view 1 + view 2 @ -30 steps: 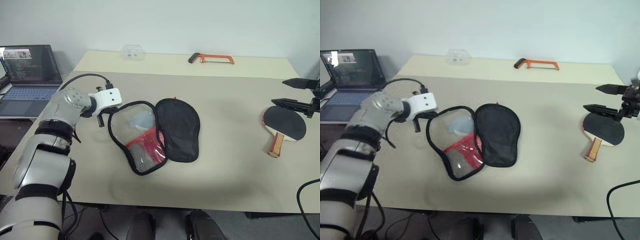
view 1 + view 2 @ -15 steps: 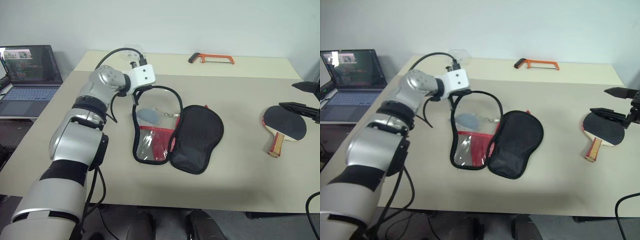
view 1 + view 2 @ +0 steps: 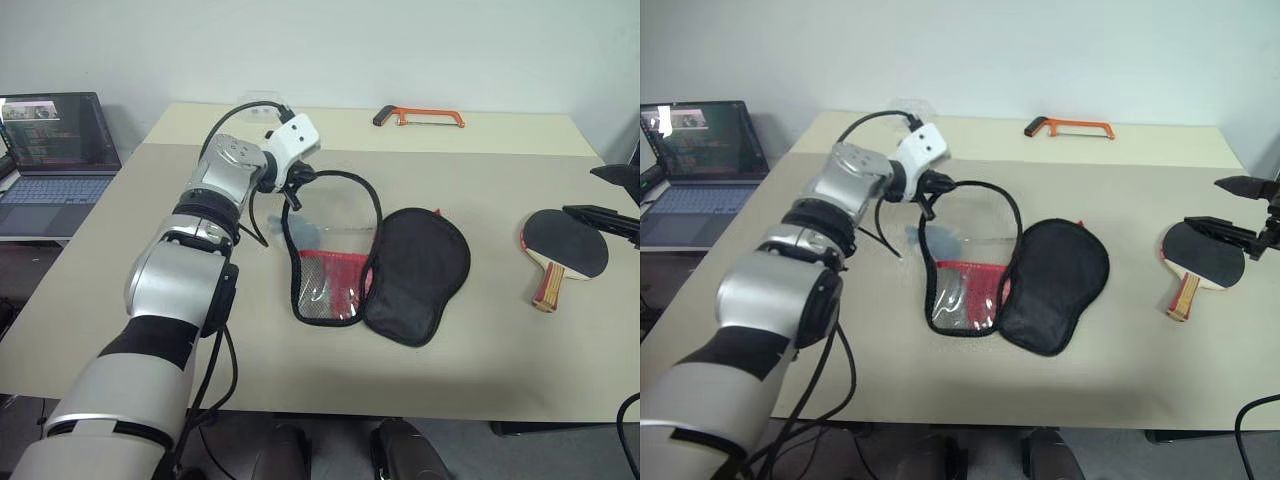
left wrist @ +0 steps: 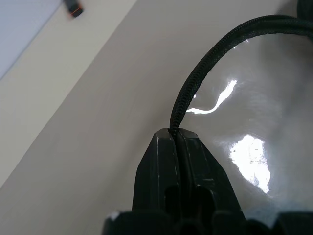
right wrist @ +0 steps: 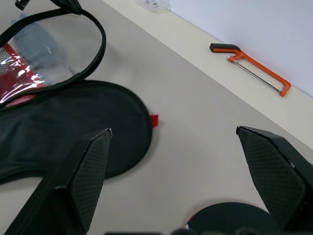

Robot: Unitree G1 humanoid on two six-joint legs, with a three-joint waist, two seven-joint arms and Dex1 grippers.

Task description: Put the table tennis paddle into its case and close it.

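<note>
A: While the left claw [image 4: 178,142] is pinched tight on the corded rim of the case [image 3: 380,265], how does the case lie?

B: Open like a book on the surface [image 3: 480,330]: the clear half with its red patch is lifted at the rim, the black half lies flat beside it. It reads as soft fabric and thin plastic, light and floppy, so I'd expect it to sag or fold unless that stiff rim cord is kept held.

A: And the paddle [image 3: 563,250]?

B: Flat on the surface, well apart from the case on the right, handle toward the near edge. The right claw [image 3: 617,196] stands wide with nothing in it, just above the blade.

A: Where would you grip it?

B: At the handle, probably. The paddle is rigid and light, but the rubber face lies flush with the surface and gives little to grab. The wooden handle is narrower and should sit firmly between the fingers.

A: Anything else about?

B: An orange hacksaw [image 3: 420,116] at the far edge, and a laptop [image 3: 55,150] off to the left.
</note>
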